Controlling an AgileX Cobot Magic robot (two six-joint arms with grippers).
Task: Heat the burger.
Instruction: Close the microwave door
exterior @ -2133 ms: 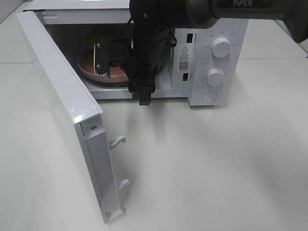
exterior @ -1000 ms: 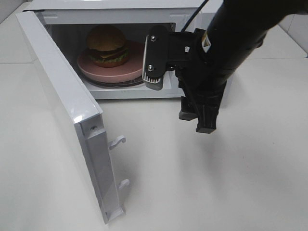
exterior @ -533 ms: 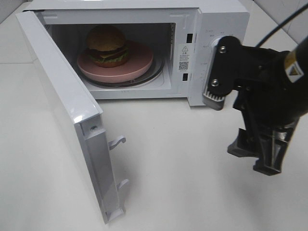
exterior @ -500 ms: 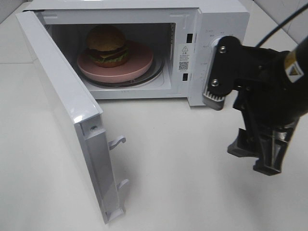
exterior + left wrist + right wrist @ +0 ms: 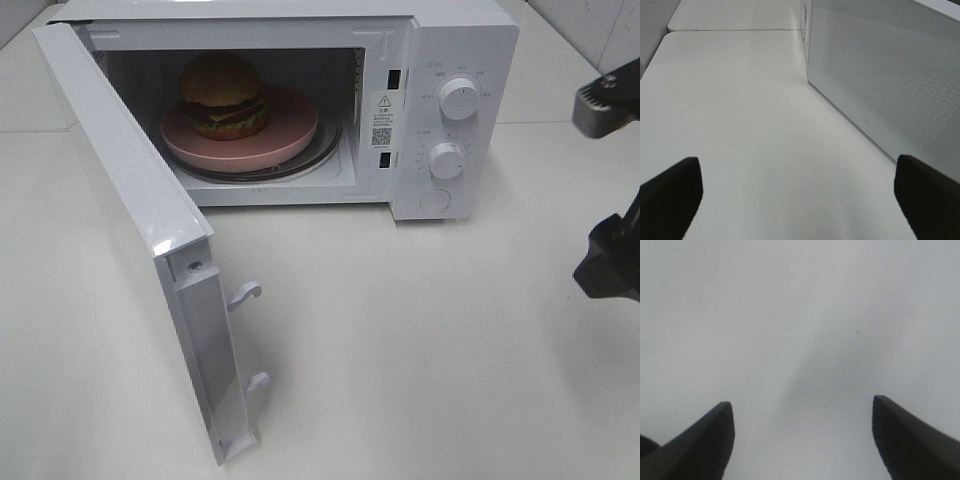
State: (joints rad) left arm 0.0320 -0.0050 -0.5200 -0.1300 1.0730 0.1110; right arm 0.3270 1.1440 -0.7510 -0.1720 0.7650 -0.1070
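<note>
Currently, burger (image 5: pixel 222 94) rests on pink plate (image 5: pixel 285 130) inside open microwave (image 5: pixel 440 60); both end effectors (image 5: pixel 797 200) (image 5: pixel 802 440) spread apart, empty.

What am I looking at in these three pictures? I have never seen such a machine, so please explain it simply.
It is a robot with two arms working at a white table. The wide picture comes from a camera mounted high. It shows a white microwave with its door swung open. Inside, the burger sits on a pink plate. At the right edge is part of the right arm.

The other two pictures come from cameras on the wrists. The left gripper is beside the microwave's perforated side; the right gripper sees only table. The dark shapes are fingers, spread open and holding nothing.
</note>
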